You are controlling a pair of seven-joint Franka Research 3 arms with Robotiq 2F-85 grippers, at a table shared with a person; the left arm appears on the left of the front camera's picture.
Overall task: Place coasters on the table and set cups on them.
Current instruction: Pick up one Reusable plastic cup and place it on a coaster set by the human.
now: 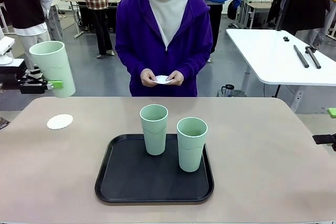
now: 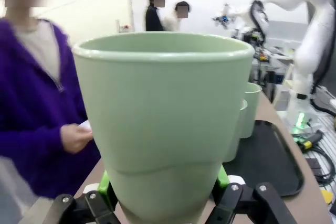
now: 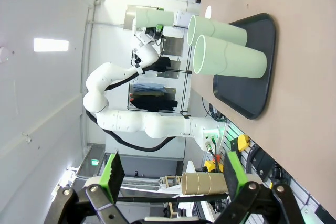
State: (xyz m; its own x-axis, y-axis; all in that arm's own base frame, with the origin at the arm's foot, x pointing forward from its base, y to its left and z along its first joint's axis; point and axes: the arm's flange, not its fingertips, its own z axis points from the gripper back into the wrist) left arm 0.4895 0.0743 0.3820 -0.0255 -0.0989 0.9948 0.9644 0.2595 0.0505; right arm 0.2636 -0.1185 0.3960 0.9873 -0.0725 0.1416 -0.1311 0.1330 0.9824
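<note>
My left gripper point(image 1: 51, 84) is shut on a pale mint-green cup point(image 1: 52, 68) and holds it in the air above the table's far left corner. In the left wrist view this cup point(image 2: 163, 124) stands upright between the green pads point(image 2: 106, 186). Below it, one white lacy coaster point(image 1: 60, 121) lies on the tan table point(image 1: 262, 182). Two more cups point(image 1: 154, 128) point(image 1: 191, 143) stand upright on the black tray point(image 1: 131, 190). My right gripper point(image 3: 173, 174) is open with nothing between its fingers, off the table's right side.
A person in a purple hoodie stands at the far edge, both hands holding another white coaster point(image 1: 163, 80). The tray sits at the table's middle front. A white table with dark tools point(image 1: 283, 51) stands behind on the right.
</note>
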